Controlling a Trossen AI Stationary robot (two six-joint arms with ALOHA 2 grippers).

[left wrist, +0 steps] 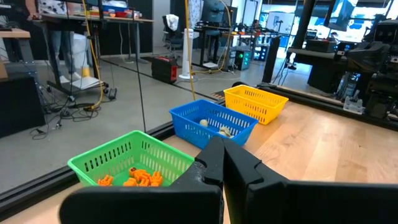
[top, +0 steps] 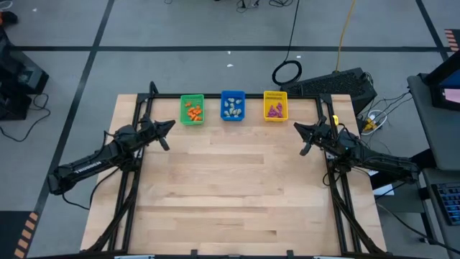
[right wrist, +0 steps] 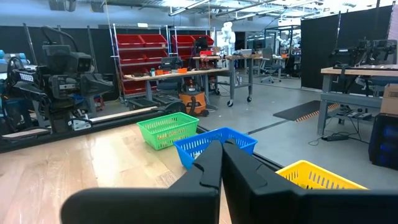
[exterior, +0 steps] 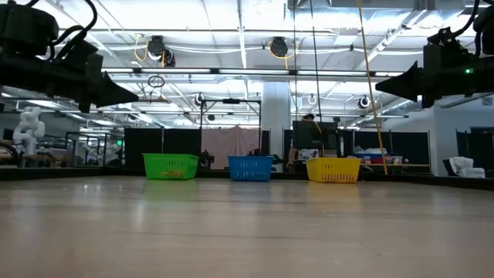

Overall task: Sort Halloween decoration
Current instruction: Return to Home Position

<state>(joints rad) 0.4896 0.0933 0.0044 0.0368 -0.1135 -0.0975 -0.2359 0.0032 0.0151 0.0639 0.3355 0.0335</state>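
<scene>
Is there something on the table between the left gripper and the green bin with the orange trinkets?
Nothing visible. Only bare table lies between the left gripper and the green bin, and the orange trinkets already lie inside it.

Nothing legible in any view but the right wrist one. White lettering runs along the left arm in the high view, too small to read. White lettering on the arm at the left of the right wrist view reads TROSSEN.
</scene>
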